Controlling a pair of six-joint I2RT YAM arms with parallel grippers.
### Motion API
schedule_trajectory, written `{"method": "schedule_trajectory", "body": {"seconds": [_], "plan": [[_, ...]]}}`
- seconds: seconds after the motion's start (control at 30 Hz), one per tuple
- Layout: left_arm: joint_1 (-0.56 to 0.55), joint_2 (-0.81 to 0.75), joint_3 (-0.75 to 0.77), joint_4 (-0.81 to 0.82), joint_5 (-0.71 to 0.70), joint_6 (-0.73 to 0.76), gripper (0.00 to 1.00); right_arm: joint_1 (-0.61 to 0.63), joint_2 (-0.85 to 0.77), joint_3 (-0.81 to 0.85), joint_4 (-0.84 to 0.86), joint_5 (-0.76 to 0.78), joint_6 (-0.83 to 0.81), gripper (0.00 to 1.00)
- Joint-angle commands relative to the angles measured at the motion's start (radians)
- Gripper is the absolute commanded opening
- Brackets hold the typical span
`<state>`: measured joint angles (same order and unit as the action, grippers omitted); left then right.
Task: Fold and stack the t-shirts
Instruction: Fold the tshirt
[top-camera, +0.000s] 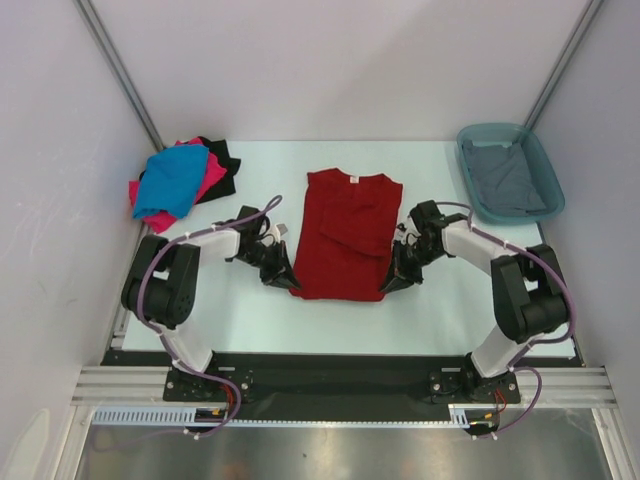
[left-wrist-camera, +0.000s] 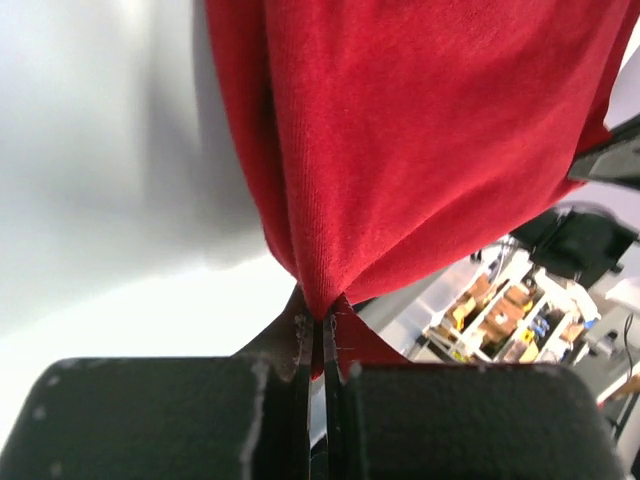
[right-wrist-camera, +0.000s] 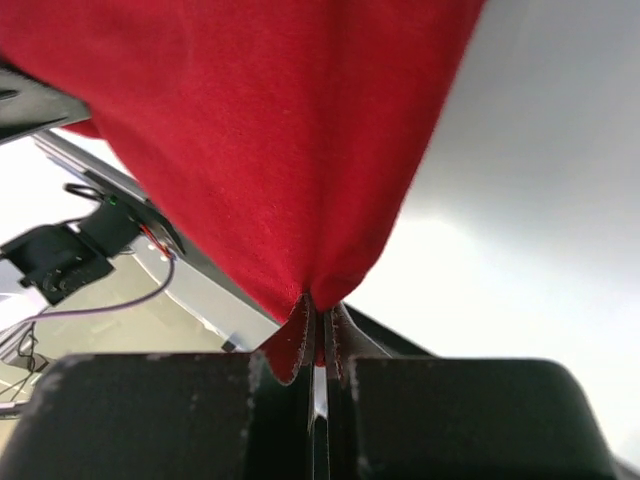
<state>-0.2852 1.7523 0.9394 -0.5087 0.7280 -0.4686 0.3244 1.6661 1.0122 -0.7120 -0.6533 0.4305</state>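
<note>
A dark red t-shirt (top-camera: 345, 235) lies in the middle of the table, collar to the rear, sleeves folded in. My left gripper (top-camera: 287, 281) is shut on its near left bottom corner, and the red cloth (left-wrist-camera: 400, 130) rises from the pinched tip (left-wrist-camera: 322, 318). At the near right bottom corner my right gripper (top-camera: 388, 286) is shut on the hem, with cloth (right-wrist-camera: 260, 130) gathered into the closed fingertips (right-wrist-camera: 318, 312). A bright blue t-shirt (top-camera: 172, 180) tops a pile with a hot pink one (top-camera: 210, 182) and a black one (top-camera: 224, 165) at the rear left.
A teal plastic tub (top-camera: 487, 137) at the rear right holds a grey t-shirt (top-camera: 508, 178). White walls close the table on three sides. The arm bases stand on a black rail (top-camera: 330, 375) at the near edge.
</note>
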Motion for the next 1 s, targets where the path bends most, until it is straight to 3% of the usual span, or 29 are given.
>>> {"method": "schedule_trajectory", "body": {"seconds": [0.0,0.3,0.5,0.97], "plan": [[-0.008,-0.099,-0.05,-0.053,0.034,0.057,0.02,0.011,-0.092,-0.047,-0.119,0.032,0.017,0.0],[-0.009,-0.264,-0.126,-0.142,0.03,0.064,0.04,0.036,-0.23,-0.129,-0.15,0.015,0.079,0.0],[-0.009,-0.238,-0.005,-0.192,0.008,0.074,0.08,0.036,-0.204,-0.04,-0.162,0.018,0.089,0.0],[-0.008,-0.019,0.354,-0.281,0.005,0.114,0.09,0.035,-0.074,0.261,-0.127,0.082,0.106,0.0]]}}
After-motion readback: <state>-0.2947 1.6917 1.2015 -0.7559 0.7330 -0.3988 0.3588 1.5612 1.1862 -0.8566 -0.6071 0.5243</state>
